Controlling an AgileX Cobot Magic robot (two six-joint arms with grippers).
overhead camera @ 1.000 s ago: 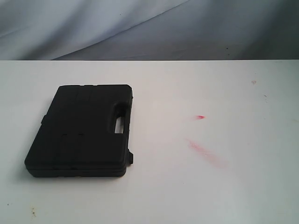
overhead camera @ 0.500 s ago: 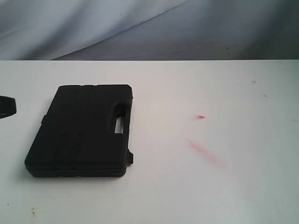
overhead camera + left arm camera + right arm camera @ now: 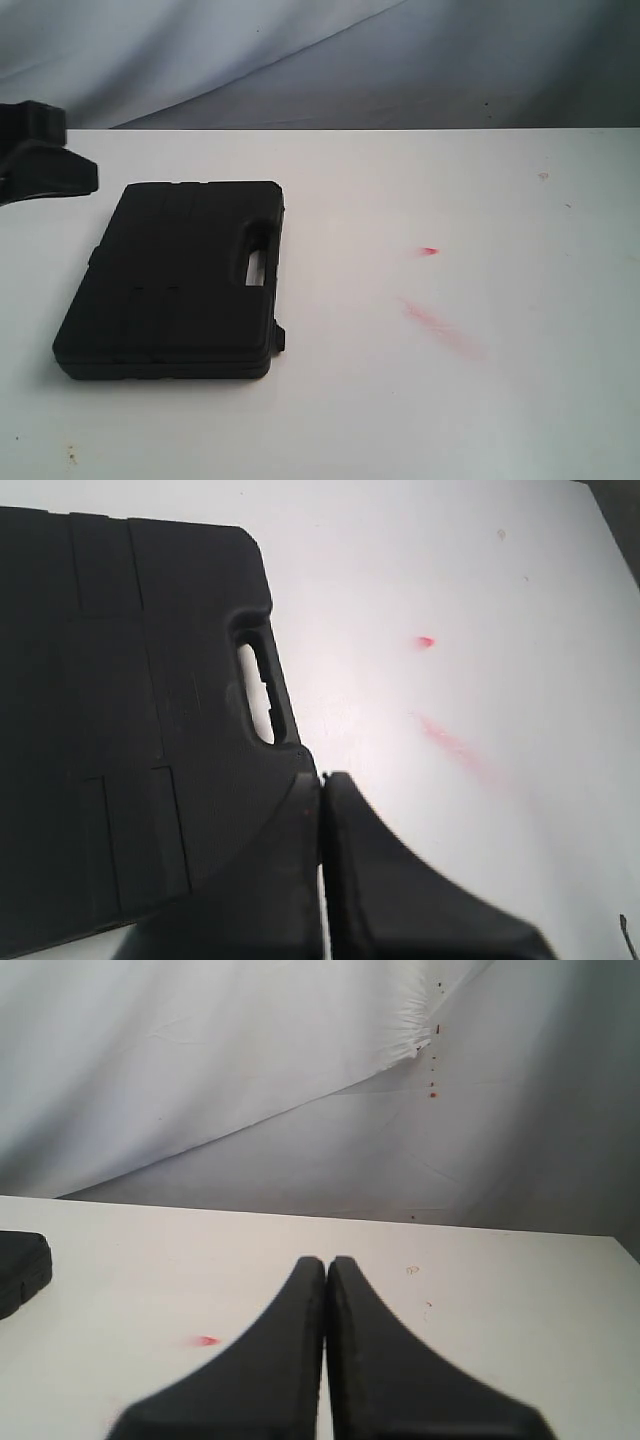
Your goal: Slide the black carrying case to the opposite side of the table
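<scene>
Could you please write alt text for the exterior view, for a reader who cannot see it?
A flat black case lies on the left of a white table, handle cutout facing right. The left gripper shows at the picture's left edge, and red smears mark the table's right half.

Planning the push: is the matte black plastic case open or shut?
Shut: the matte black plastic case lies flat on the white table, its two halves stacked together along the near edge.

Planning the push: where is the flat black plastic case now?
In the exterior view the flat matte black plastic case lies on the left half of the white table, handle slot facing the red smears.
</scene>
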